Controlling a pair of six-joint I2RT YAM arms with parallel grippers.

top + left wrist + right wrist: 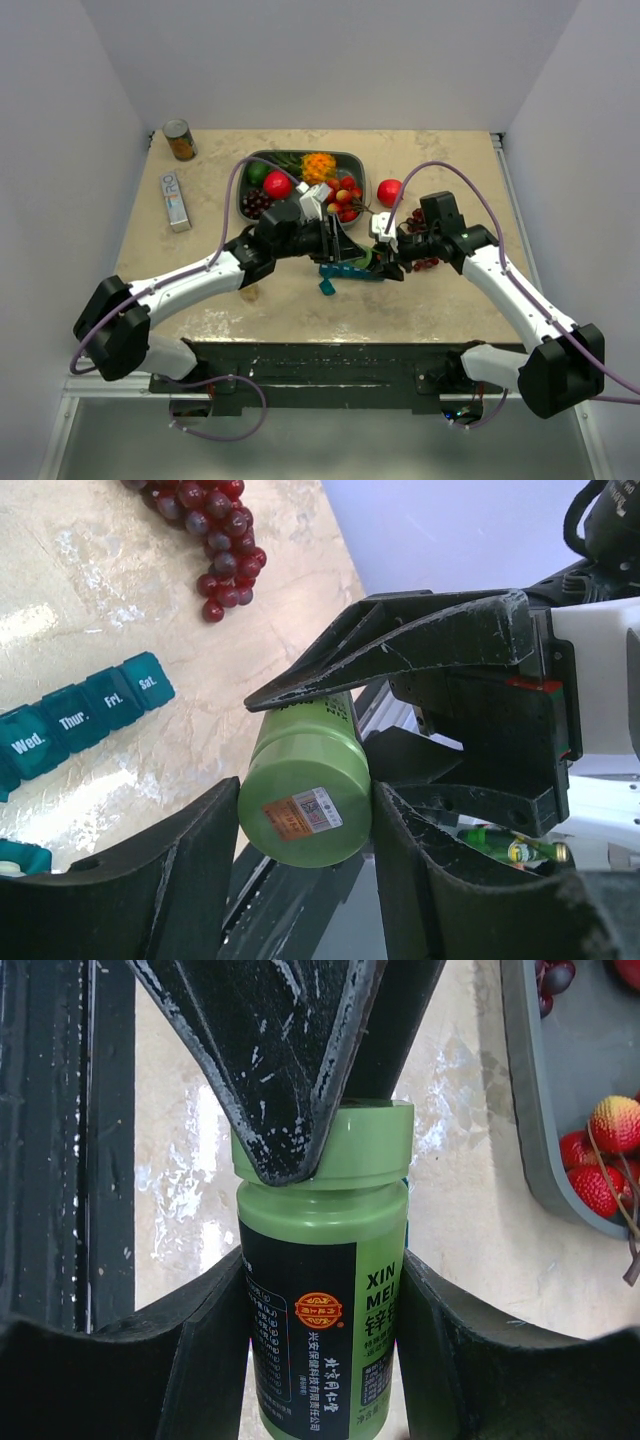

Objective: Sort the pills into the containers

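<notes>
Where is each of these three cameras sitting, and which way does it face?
Top external: fixed above and behind the robot, looking down on the table; both arms show.
Left wrist: on the left arm, facing along the left gripper to the green pill bottle, clamped at its cap.
Right wrist: on the right arm, facing along the right gripper, clamped on the bottle's body.
Shared: both wrist views show that bottle.

Same build on both: left arm (190, 280) and right arm (515, 292) have white link shells with chunky black joint housings (115, 328). A purple cable (455, 168) runs loose along each one. Fingers (130, 880) are matte black wedges with edges scuffed white, and there's a small red strip (530, 683) on one gripper body.
</notes>
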